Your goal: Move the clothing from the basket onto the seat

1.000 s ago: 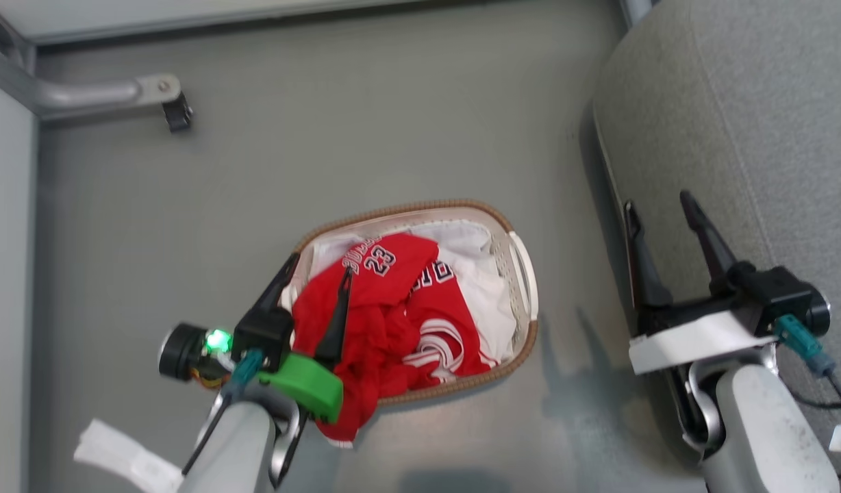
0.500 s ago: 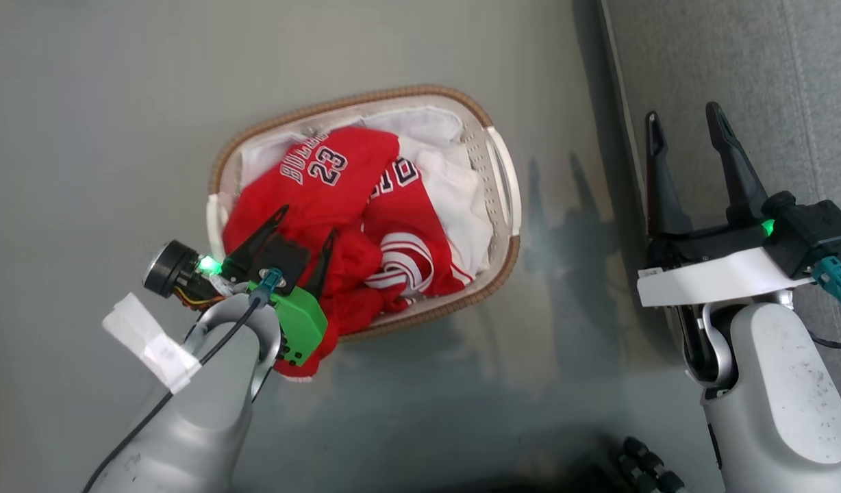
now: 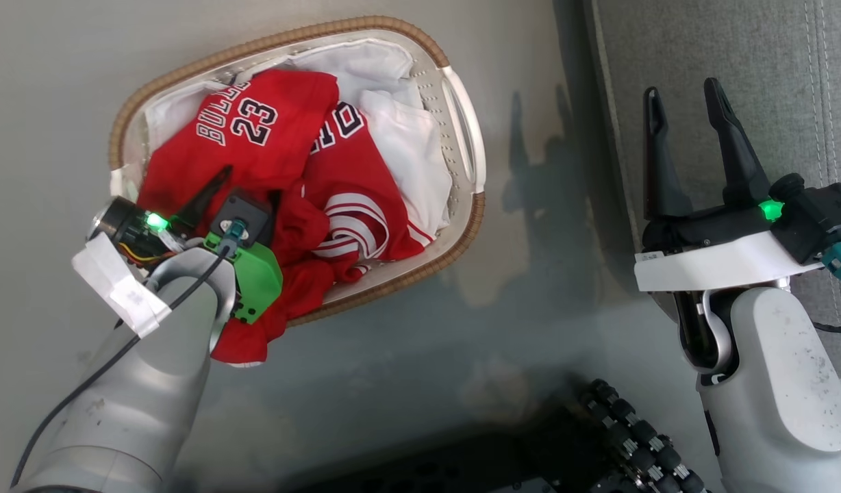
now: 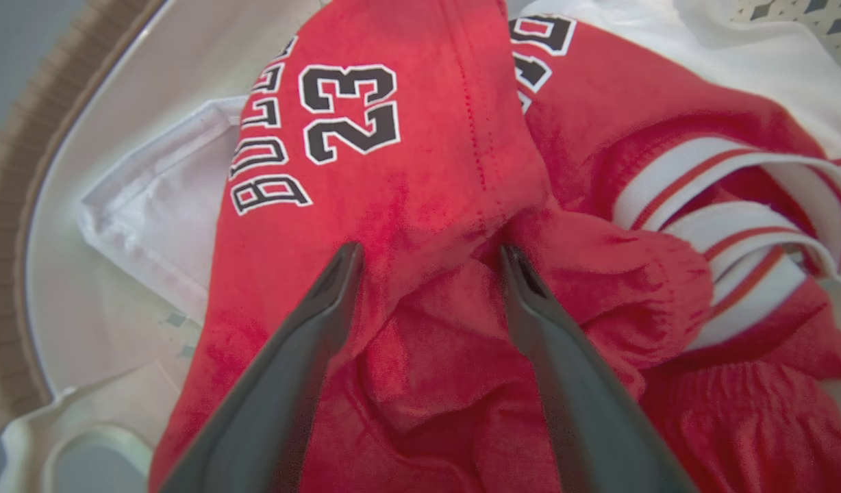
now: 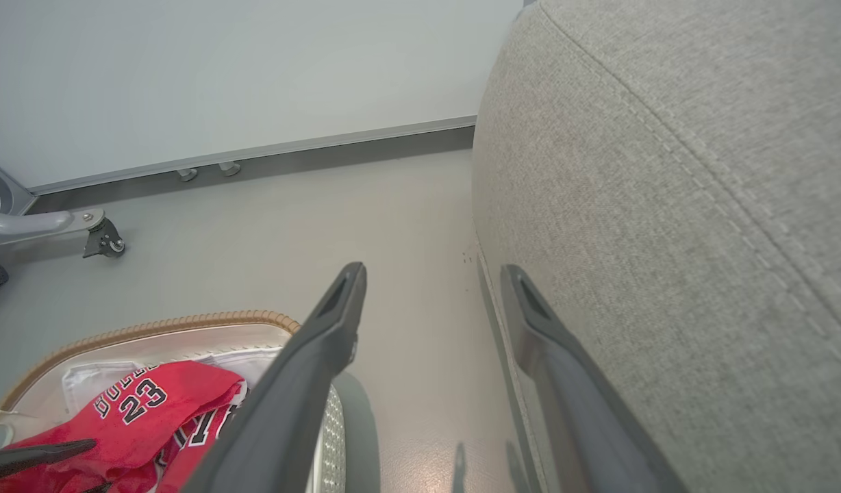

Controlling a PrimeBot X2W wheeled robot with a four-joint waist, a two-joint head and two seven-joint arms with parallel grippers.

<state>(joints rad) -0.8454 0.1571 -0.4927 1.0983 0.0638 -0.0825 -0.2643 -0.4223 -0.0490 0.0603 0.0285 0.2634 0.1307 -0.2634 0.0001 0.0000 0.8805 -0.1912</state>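
- Red jersey fabric, the clothing (image 4: 407, 205), lay heaped directly beneath and ahead of my left gripper (image 4: 431, 252); the number 23 and its black-and-white lettering sat just beyond the fingertips, and the white-and-red striped trim lay off past the right-hand finger in the wrist view.
- That claw's two fingers stood wide apart, clamped on nothing; a bunched fold of red lay between the tips; the tips sat right at the cloth, though I could not tell whether they pressed into it.
- The basket (image 3: 290, 38) ringed the left claw, its brown woven rim curving round beyond the fingertips; one red piece spilled over the rim on the side nearest the left forearm.
- A plain white cloth (image 3: 407, 144) lay under the red pieces, showing beside the left-hand finger and further out toward the basket's white handle.
- My right gripper (image 3: 682, 89) hung well apart from the basket, fingers spread and empty; the seat (image 3: 770, 55), grey woven upholstery with stitched seams, lay under its fingers and on its right, with its rounded edge just left of them; the grey floor (image 3: 530, 274) separated this claw from the basket on its left.
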